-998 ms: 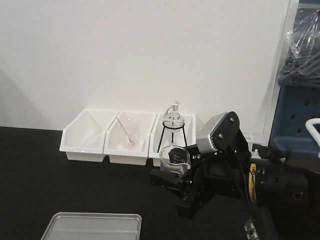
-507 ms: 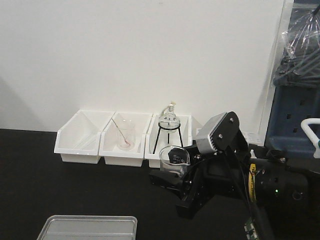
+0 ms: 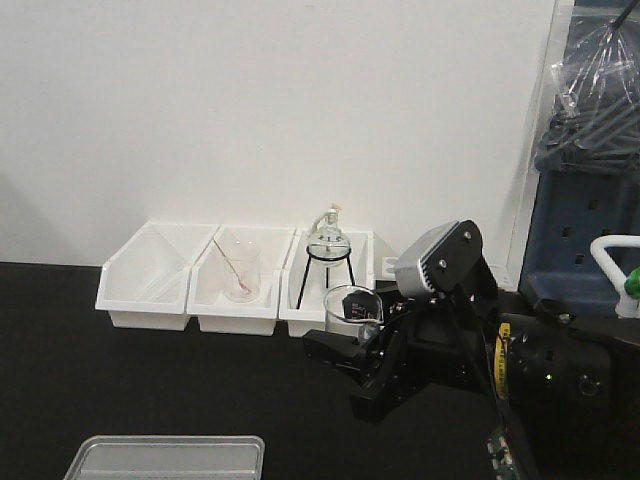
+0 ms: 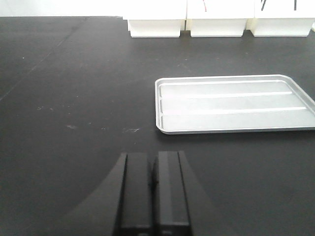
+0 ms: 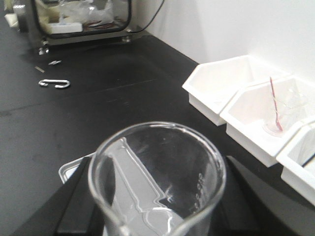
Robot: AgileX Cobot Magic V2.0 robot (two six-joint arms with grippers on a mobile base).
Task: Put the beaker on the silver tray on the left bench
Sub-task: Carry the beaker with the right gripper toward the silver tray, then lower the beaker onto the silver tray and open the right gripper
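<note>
Between the dark fingers of the right gripper (image 3: pixel 348 345) the beaker (image 3: pixel 350 304) stood upright and empty, pinched low on its wall. It appeared to be held clear of the left bench (image 3: pixel 150 380), though the gap under it was hard to make out. At about 10 o'clock from it, against the wall, sat the white bins (image 3: pixel 240 300), one holding the pink-stick beaker (image 3: pixel 240 275). The silver tray (image 3: pixel 165 455) lay bare, well apart at roughly 7 o'clock, cut off by the bottom edge of the front view. The left gripper (image 4: pixel 152 189) hovered over the worktop with its fingers pressed together on nothing, the tray at its 1 o'clock. By my reading, the grasp and lift were done. The carry across, the lowering onto the tray and the release remained.
</note>
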